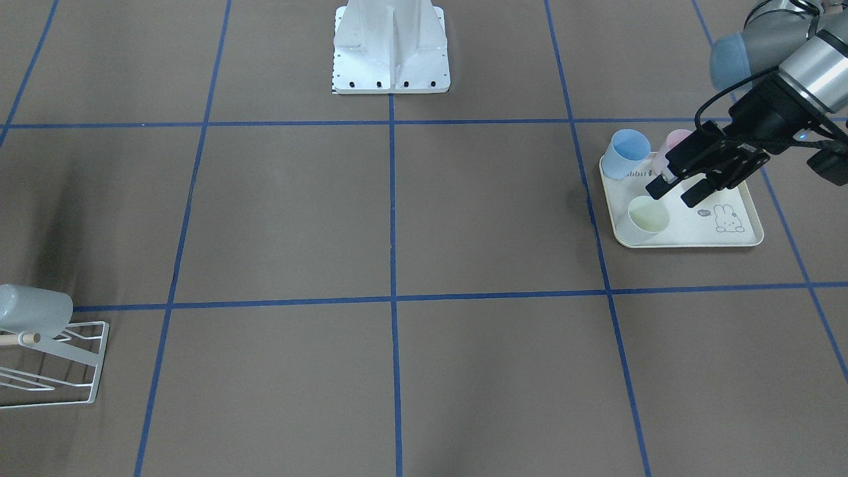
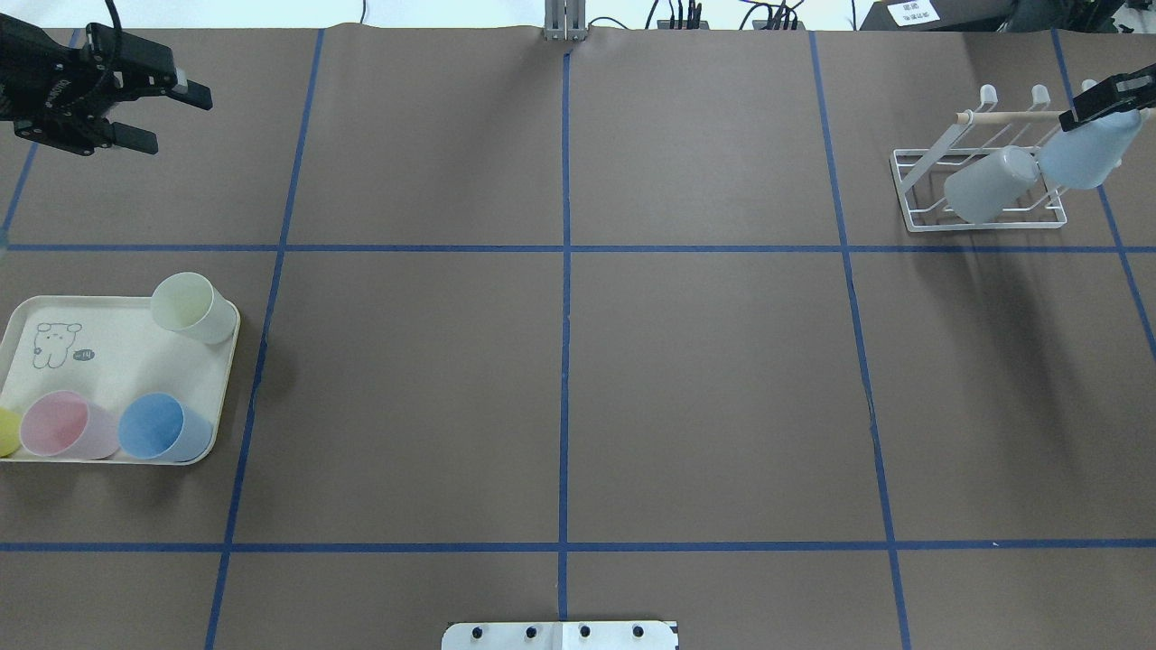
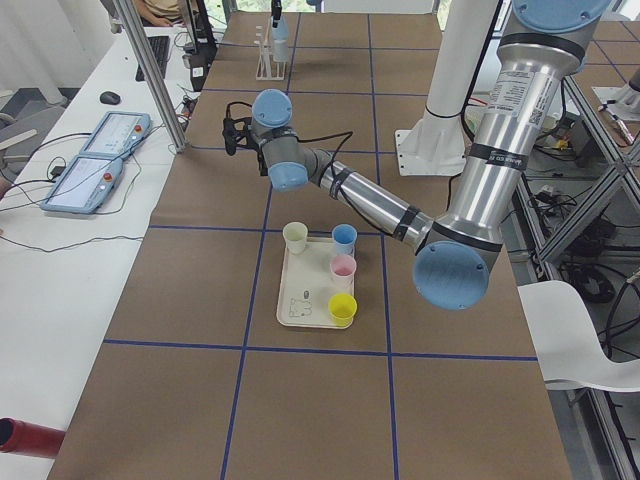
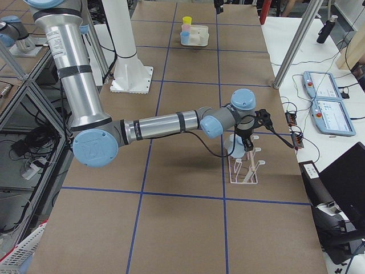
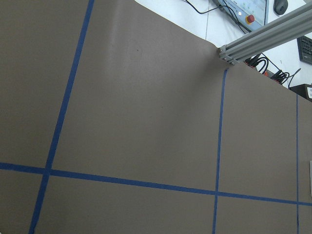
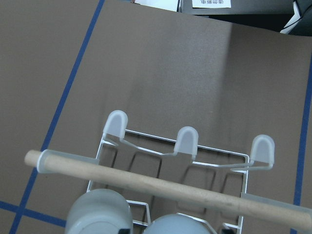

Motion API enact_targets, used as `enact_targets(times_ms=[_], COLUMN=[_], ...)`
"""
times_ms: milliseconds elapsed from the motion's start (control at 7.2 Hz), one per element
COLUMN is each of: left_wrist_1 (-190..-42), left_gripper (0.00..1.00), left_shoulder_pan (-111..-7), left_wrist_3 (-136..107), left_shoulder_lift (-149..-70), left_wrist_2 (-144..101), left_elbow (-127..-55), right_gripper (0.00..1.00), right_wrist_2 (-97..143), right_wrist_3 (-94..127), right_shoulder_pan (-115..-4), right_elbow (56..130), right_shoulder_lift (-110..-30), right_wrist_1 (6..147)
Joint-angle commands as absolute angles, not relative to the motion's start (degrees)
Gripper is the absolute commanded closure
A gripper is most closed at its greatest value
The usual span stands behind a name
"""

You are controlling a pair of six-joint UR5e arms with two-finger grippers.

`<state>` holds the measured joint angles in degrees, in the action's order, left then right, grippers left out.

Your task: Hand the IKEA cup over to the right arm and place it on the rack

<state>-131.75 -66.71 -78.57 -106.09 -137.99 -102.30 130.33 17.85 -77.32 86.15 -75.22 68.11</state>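
Observation:
The white wire rack (image 2: 930, 181) with its wooden dowel (image 6: 146, 183) stands at the table's far right. A grey cup (image 2: 989, 185) lies tilted on one of its prongs. My right gripper (image 2: 1106, 108) is shut on a pale blue cup (image 2: 1084, 153) and holds it tilted over the rack, next to the grey cup. In the right wrist view the grey cup and the base of the blue cup (image 6: 178, 226) show, at the bottom edge. My left gripper (image 2: 167, 117) is open and empty, above the table beyond the tray.
A cream rabbit-print tray (image 2: 108, 361) at the left holds a pale green cup (image 2: 190, 307), a pink cup (image 2: 63, 424), a blue cup (image 2: 158, 426) and a yellow cup (image 2: 4, 433). The robot's base (image 1: 391, 46) stands at mid-table.

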Motion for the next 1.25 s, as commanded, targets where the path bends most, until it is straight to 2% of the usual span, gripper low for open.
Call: enact_targets(times_ms=[0,139,416,694,1110], left_wrist_1=[-131.7,-131.7,-131.7,-131.7,-131.7], left_gripper=[0.0,0.0,0.0,0.0,0.0], left_shoulder_pan=[-66.7,-66.7,-66.7,-66.7,-66.8], left_wrist_3=[-78.6,-78.6,-78.6,-78.6,-76.7], left_shoulder_lift=[-106.1,-106.1,-105.6,-105.6,-105.2], left_wrist_2=[-138.0,-138.0,-137.8,-137.8,-137.7], left_elbow=[-102.3,-102.4,-102.3,-102.3,-101.6], right_gripper=[0.76,0.75,0.57,0.44,0.02], right_wrist_2=[130.3,130.3,129.4,129.2,128.8], right_wrist_3=[17.8,17.8,17.8,17.8,17.8], right_shoulder_pan=[-77.0,-76.8,-75.9,-75.2,-74.0], right_elbow=[86.0,86.0,85.3,85.3,85.2], right_shoulder_lift=[-75.2,-75.2,-75.2,-75.1,-75.1], right_wrist_1=[68.1,68.1,68.1,68.0,68.0])
